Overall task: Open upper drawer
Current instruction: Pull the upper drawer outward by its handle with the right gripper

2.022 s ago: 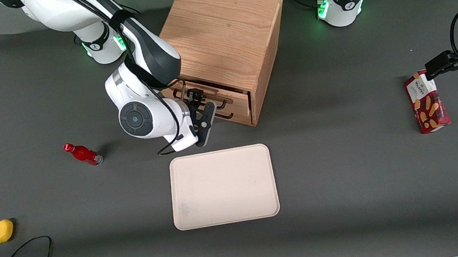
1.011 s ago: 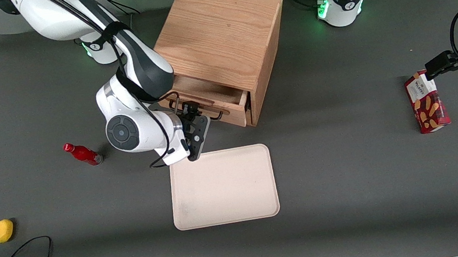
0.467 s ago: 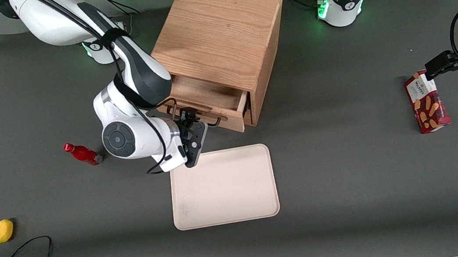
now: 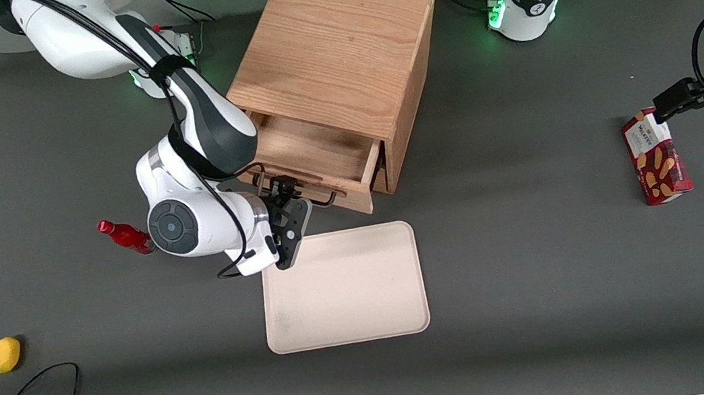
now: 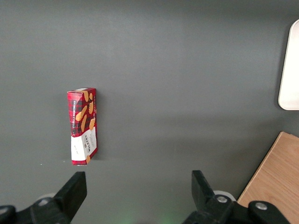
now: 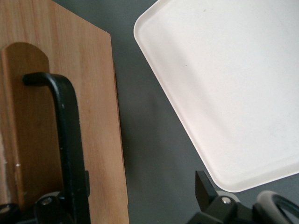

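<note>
The gripper [image 4: 290,200] is open at the black bar handle [image 6: 70,140] of the upper drawer [image 4: 319,154], which stands pulled out of the cabinet [image 4: 339,49]. Toward the parked arm's end of the table lies a red biscuit box [image 5: 83,125] marked "Walkers".

Drawer [image 6: 56,121] front, light oak, with black bar handle [image 6: 70,154] standing off an arched recess. Gripper [image 6: 135,210] at the handle, one black finger [image 6: 205,189] over the dark table [image 6: 145,140]. Cream tray [image 6: 229,88] on the table, near the drawer's front, apart.

Grained oak upper drawer [image 4: 319,154], matt black handle [image 6: 70,149], smooth matt cream tray [image 4: 343,287]
</note>
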Robot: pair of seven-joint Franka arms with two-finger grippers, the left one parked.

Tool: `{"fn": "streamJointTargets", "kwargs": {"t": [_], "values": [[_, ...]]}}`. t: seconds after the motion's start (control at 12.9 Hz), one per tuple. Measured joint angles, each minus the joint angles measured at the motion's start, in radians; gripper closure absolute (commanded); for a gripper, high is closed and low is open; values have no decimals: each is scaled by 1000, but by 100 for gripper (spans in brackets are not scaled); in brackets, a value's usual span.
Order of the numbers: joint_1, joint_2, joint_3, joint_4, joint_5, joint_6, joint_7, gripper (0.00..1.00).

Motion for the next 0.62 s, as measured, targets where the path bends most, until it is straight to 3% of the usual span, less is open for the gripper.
{"fn": "streamJointTargets", "kwargs": {"t": [0.62], "values": [[-25, 45, 0, 98, -2, -62, -1, 0]]}}
